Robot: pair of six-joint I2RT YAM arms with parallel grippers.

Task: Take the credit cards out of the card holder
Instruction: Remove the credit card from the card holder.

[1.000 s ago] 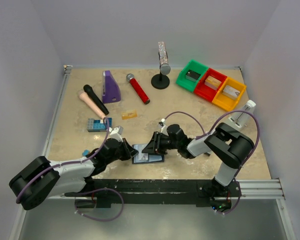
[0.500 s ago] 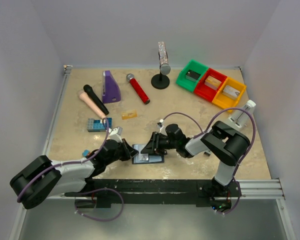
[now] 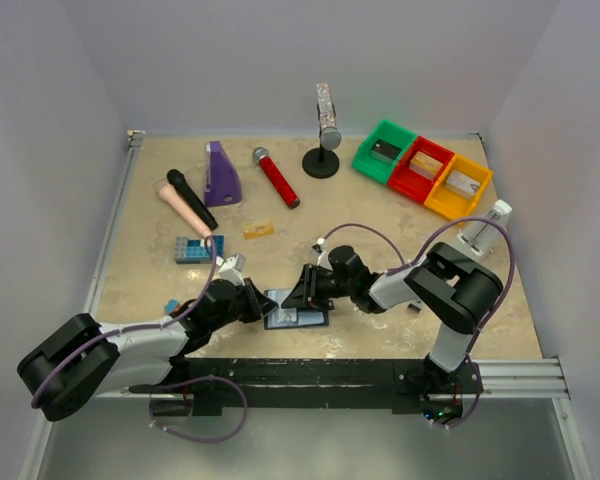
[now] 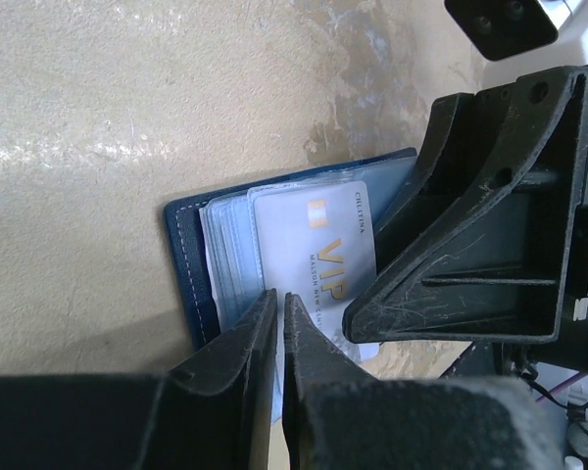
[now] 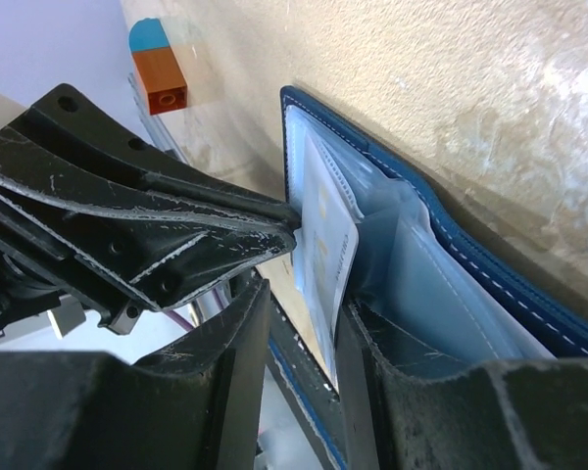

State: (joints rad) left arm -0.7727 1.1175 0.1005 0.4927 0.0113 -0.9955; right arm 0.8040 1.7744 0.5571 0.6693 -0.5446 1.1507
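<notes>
left hand at card, lengthwise leftward

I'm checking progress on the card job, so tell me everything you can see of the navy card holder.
The dark navy folding card holder lies open on the beige table, near its front edge. It looks like leather, with pale stitching along the rim and clear plastic sleeves inside. A white card with gold VIP lettering sits foremost among the sleeves. The left pincer's nearly closed tips meet that card's edge; the right pincer, fingers apart, straddles an edge of the same card.
</notes>
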